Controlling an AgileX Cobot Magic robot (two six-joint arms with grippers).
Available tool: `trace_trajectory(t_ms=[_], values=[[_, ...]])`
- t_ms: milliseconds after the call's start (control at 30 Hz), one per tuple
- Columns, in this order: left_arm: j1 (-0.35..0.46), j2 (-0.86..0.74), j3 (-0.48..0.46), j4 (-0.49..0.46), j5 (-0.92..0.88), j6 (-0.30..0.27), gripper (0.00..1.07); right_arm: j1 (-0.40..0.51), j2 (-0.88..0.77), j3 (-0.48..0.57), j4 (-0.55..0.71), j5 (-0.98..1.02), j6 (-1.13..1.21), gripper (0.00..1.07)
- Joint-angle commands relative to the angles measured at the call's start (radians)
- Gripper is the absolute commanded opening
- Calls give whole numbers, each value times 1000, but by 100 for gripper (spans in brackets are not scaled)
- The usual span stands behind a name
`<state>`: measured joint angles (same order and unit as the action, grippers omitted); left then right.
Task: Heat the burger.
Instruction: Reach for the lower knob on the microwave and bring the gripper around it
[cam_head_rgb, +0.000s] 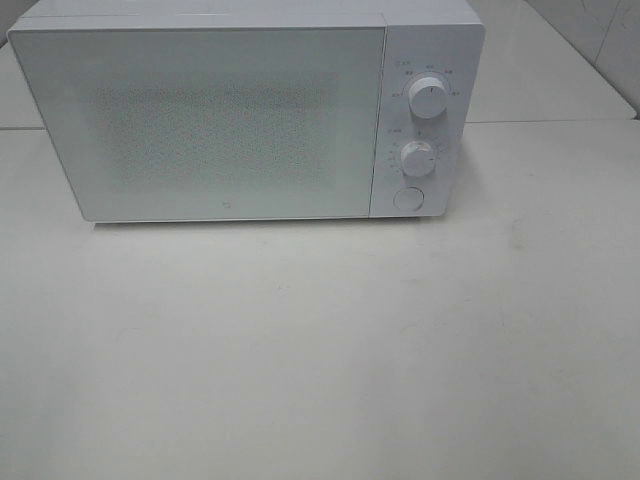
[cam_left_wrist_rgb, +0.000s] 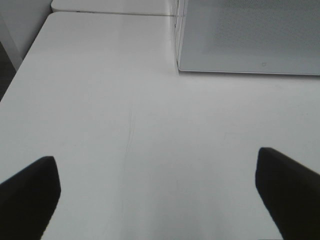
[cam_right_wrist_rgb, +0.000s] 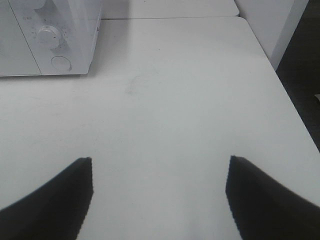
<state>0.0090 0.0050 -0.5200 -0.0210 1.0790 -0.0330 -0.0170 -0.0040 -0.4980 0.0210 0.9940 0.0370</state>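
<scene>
The burger is not in view in any frame. A white microwave (cam_head_rgb: 240, 110) stands at the back of the white table (cam_head_rgb: 320, 350) with its door shut. It has two dials (cam_head_rgb: 428, 98) and a round button (cam_head_rgb: 408, 198) on its right side. Neither arm shows in the exterior high view. My left gripper (cam_left_wrist_rgb: 157, 190) is open and empty above the bare table, near the microwave's left front corner (cam_left_wrist_rgb: 250, 35). My right gripper (cam_right_wrist_rgb: 159, 195) is open and empty above the table, to the right of the microwave's control panel (cam_right_wrist_rgb: 50, 37).
The table's left edge (cam_left_wrist_rgb: 20, 75) shows in the left wrist view and its right edge (cam_right_wrist_rgb: 280, 75) in the right wrist view. A seam (cam_head_rgb: 550, 122) runs across the table behind the microwave's right side.
</scene>
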Motion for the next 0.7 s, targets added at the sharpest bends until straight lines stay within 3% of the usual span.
trace_trajectory(t_ms=[33,700], values=[[4,-36,4,0,-5,3,99,-6,-32,0,-7,-1,-4,72],[4,-33,4,0,-5,3,99,-6,-32,0,-7,-1,-4,72]])
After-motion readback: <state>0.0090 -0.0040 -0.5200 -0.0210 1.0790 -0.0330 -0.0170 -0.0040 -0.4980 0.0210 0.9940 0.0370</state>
